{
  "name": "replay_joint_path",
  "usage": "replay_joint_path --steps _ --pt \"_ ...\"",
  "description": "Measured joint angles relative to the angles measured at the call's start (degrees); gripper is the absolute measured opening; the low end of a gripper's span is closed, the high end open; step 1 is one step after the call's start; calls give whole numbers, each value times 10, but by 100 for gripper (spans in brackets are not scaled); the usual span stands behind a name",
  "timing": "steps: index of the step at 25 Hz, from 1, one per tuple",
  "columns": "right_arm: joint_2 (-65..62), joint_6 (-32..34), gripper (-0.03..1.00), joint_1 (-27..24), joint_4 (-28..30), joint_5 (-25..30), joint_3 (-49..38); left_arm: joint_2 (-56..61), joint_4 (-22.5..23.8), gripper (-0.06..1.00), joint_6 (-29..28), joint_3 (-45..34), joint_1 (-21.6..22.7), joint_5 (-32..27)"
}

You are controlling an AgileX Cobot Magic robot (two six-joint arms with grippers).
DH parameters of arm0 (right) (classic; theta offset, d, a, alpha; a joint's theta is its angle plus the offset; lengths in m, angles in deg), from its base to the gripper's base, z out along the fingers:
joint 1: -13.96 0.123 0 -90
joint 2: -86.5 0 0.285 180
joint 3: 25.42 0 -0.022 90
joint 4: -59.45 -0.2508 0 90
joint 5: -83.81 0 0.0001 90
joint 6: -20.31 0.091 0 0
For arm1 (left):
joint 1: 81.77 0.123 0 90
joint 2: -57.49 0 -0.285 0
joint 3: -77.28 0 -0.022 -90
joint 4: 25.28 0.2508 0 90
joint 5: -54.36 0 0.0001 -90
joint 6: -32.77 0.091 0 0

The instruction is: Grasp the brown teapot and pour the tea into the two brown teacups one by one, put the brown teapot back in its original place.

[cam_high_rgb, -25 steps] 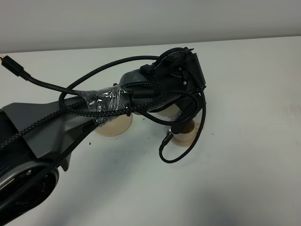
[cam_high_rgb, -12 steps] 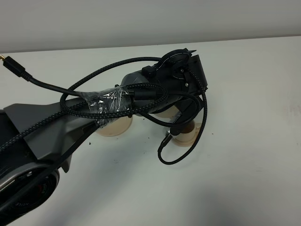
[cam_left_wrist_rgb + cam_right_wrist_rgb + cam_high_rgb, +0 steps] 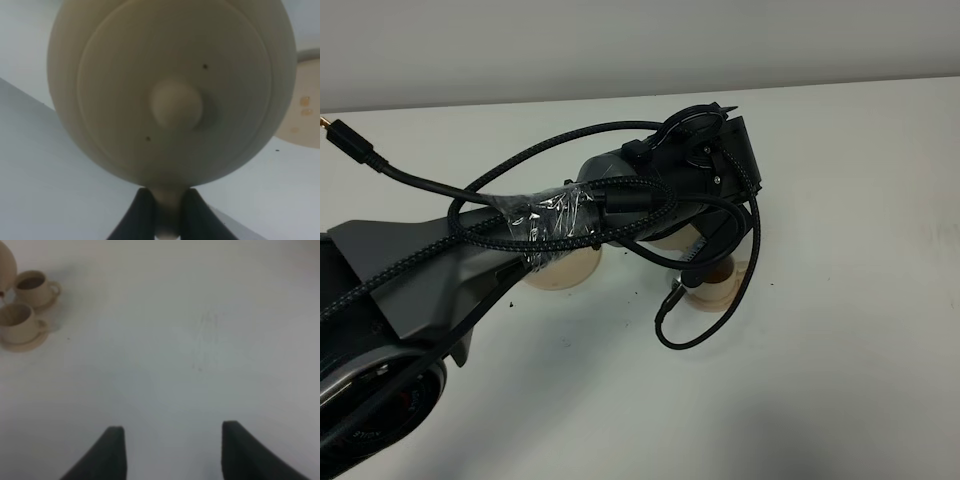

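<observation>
Little has moved since a second ago: the left arm (image 3: 470, 250) has only crept a shade across the white table (image 3: 840, 330). Under its taped cables (image 3: 550, 215) lies the wide beige saucer (image 3: 558, 272), half hidden. The left gripper (image 3: 167, 212) is clamped on the loop handle of the brown teapot (image 3: 170, 60), whose lid knob faces the wrist camera. Further right, below the wrist, one brown teacup (image 3: 718, 284) peeks out on its saucer. The right wrist view shows both brown teacups side by side on their saucers, the farther (image 3: 34, 286) dark inside, the nearer (image 3: 19, 322) paler, with the teapot's edge just beside them. The right gripper (image 3: 172, 455) hangs with fingers apart and nothing between them, well apart from the cups.
</observation>
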Motion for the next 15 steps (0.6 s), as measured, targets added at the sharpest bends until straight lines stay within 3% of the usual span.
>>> replay_joint_path --steps 15 --pt "0 0 46 0 0 0 0 -2 14 15 26 0 0 7"
